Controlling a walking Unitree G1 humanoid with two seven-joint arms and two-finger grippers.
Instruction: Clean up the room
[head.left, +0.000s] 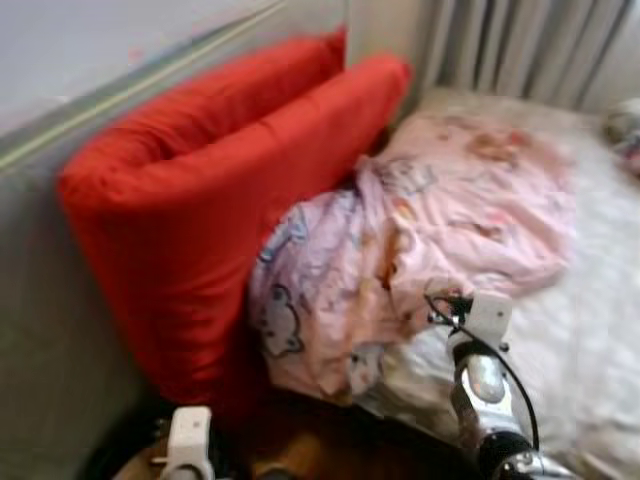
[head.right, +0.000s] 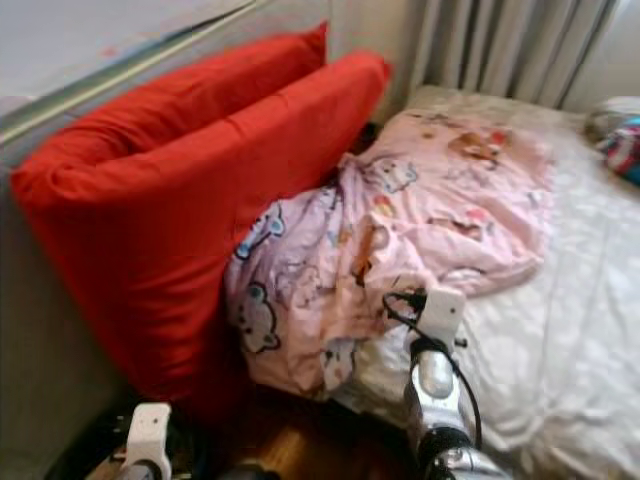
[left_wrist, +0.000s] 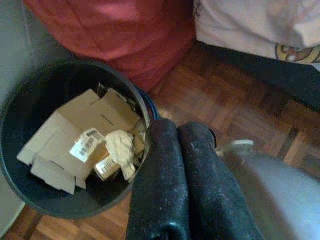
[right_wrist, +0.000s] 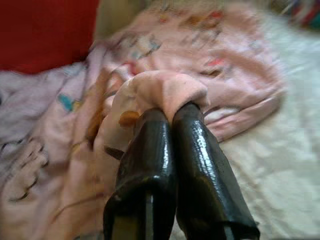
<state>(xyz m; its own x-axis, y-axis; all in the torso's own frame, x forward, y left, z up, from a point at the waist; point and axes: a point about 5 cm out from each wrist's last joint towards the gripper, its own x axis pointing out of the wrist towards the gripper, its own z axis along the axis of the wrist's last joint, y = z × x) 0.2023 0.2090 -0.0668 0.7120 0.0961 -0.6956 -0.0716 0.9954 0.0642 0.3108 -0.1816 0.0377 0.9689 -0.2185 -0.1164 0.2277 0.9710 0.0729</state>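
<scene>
The white bed (head.left: 590, 330) runs off frame at three o'clock. A folded red mattress leans at nine o'clock. The right gripper (right_wrist: 167, 112) pinches a fold of the crumpled pink blanket (head.left: 420, 230). By the wrist camera, the left gripper (left_wrist: 172, 132) is closed empty beside a black bin (left_wrist: 20, 185) of cardboard scraps (left_wrist: 75, 135).

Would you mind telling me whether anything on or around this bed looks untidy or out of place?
Yes. The pink cartoon-print blanket lies crumpled in a heap on the white bed, one edge hanging off the side. The right gripper is shut on a fold of it. The folded red mattress stands propped against the wall, not laid flat.
</scene>
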